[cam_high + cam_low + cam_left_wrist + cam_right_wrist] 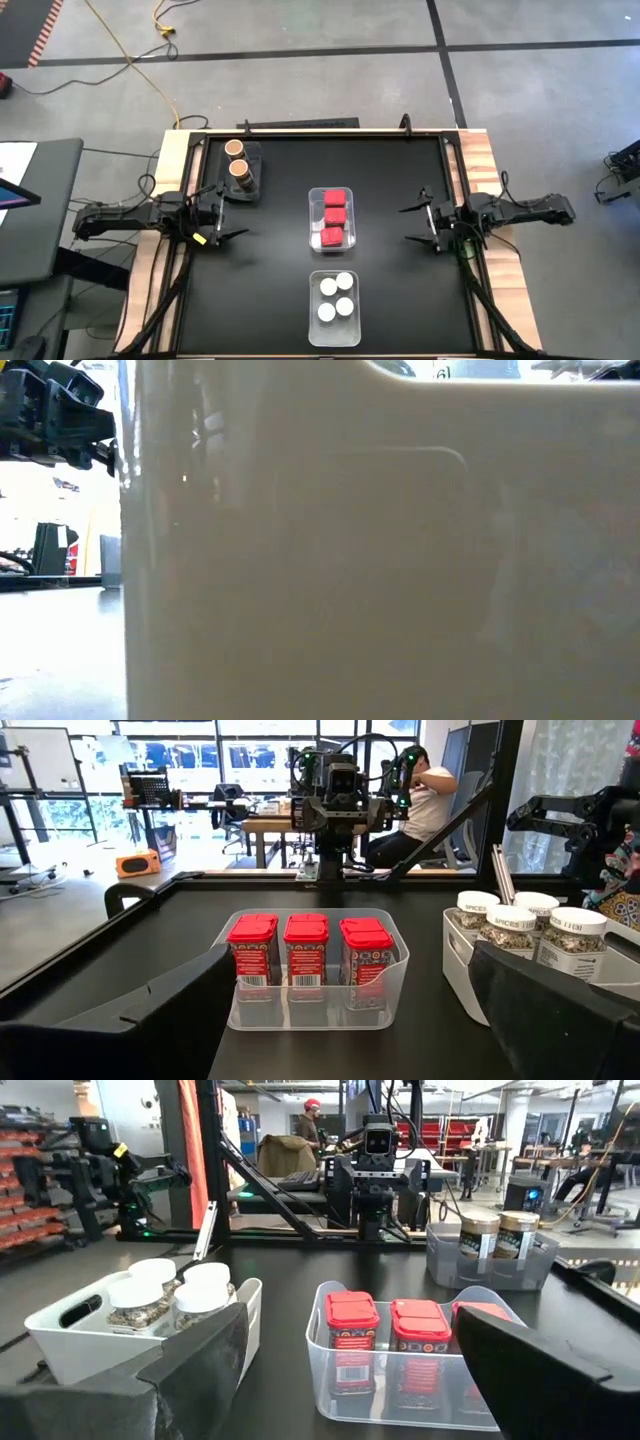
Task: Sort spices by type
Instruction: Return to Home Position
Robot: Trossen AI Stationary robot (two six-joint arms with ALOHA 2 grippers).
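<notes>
Three red boxy containers [334,214], between the fingers of the left gripper [237,210] and right gripper [406,225]; four white-lidded jars [328,313], off to one side of both; two brown-topped jars [240,169], just beside the left fingers.

Left wrist view: I read "SPICES" in dark capitals on the label band of the middle jar [511,928] in the white bin [458,960]. The end jar [573,932] beside it carries print in the same place, which I cannot make out. Two of the red boxes [306,952] show a white barcode panel low on the front; any digits are illegible. I find nothing else readable in the other views.
</notes>
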